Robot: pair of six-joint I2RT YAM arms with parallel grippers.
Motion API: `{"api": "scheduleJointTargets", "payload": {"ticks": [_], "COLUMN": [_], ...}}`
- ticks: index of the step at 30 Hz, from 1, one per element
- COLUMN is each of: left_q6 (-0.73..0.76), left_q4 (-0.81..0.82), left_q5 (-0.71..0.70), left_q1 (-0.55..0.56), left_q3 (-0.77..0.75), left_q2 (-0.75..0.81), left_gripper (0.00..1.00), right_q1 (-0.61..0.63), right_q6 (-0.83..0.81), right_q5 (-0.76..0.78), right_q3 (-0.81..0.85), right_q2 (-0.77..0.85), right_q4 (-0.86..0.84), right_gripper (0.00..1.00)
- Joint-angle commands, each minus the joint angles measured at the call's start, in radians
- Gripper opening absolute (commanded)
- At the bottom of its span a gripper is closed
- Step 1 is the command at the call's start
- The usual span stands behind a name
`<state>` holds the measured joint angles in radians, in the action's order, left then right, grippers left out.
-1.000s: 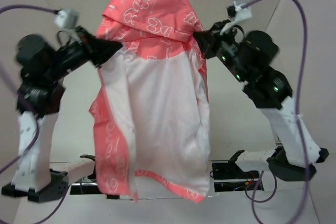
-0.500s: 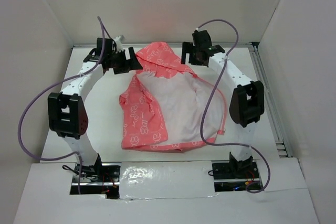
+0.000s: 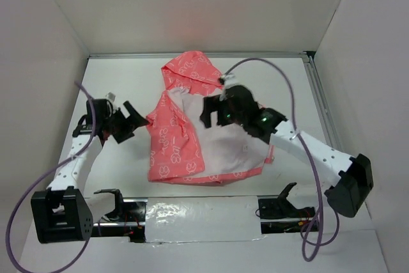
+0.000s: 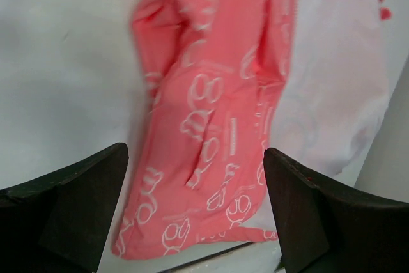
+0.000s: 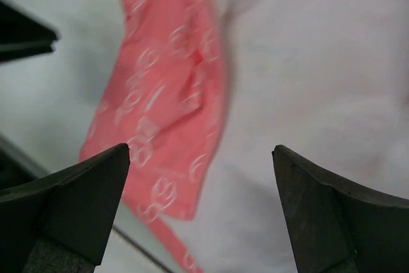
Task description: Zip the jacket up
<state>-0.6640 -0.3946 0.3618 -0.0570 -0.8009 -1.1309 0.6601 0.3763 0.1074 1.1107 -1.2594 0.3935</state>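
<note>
Lying unzipped on the white table [image 3: 118,78], the small coral-pink hooded jacket of thin fabric [image 3: 176,151] showed its pale lining [image 3: 223,142]. Beside it the left pincer [image 3: 134,117] and above it the right pincer [image 3: 213,110] gaped empty; the next move probably called for finding the zipper ends.

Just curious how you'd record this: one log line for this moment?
jacket: lying on table, unzipped, lining up | left hand: open, beside jacket | right hand: open, above lining

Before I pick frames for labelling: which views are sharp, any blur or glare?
Top external: sharp, evenly lit, some sheen on the tape strip at the near edge. Left wrist: the jacket print is mildly smeared. Right wrist: blurriest, print edges soft.
</note>
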Motion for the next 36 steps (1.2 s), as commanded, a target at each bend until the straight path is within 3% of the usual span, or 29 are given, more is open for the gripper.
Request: {"api": "scheduleJointTargets", "payload": {"ticks": [1,5,8,13,21,23,27,29,30,32,33,34,36], "left_q6": [-0.104,-0.170,-0.157,-0.121,-0.121,-0.118,-0.114,-0.121,-0.121,-0.120,-0.117,-0.111,-0.103], "left_q4": [-0.021,-0.072,-0.055,-0.050,-0.010,-0.012,-0.007,-0.023,-0.026,-0.024,-0.018,-0.009,0.000], "left_q5": [0.039,-0.059,-0.002,0.109,0.137,0.140,0.164,0.146,0.141,0.147,0.152,0.155,0.178], "left_q1": [-0.095,-0.151,-0.226,-0.348,-0.395,-0.395,-0.394,-0.395,-0.394,-0.394,-0.392,-0.392,-0.389], "left_q3": [0.081,0.100,0.094,0.065,0.100,0.100,0.101,0.091,0.089,0.091,0.098,0.101,0.112], "left_q2": [0.118,0.172,0.129,0.007,0.063,0.066,0.060,0.060,0.060,0.071,0.075,0.083,0.088], "left_gripper": [0.99,0.99,0.99,0.99,0.99,0.99,0.99,0.99,0.99,0.99,0.99,0.99,0.99], "right_q1": [0.191,0.395,0.504,0.578,0.628,0.627,0.621,0.616,0.612,0.607,0.595,0.584,0.550], "right_q6": [0.006,0.065,0.124,0.174,0.177,0.181,0.180,0.193,0.197,0.204,0.208,0.216,0.230], "right_q5": [-0.041,0.053,0.116,0.195,0.178,0.123,0.094,0.098,0.103,0.110,0.100,0.097,0.092], "right_q3": [-0.035,0.122,0.307,0.559,0.664,0.643,0.606,0.604,0.609,0.613,0.621,0.620,0.571], "right_q2": [-0.072,-0.277,-0.480,-0.736,-0.922,-0.948,-0.971,-0.986,-0.991,-1.002,-1.002,-0.997,-0.928], "right_q4": [-0.067,-0.035,0.046,0.146,0.191,0.188,0.159,0.160,0.171,0.182,0.191,0.196,0.174], "right_gripper": [1.00,1.00,1.00,0.94,0.88,0.78,0.72,0.57,0.43,0.26,0.09,0.00,0.00]}}
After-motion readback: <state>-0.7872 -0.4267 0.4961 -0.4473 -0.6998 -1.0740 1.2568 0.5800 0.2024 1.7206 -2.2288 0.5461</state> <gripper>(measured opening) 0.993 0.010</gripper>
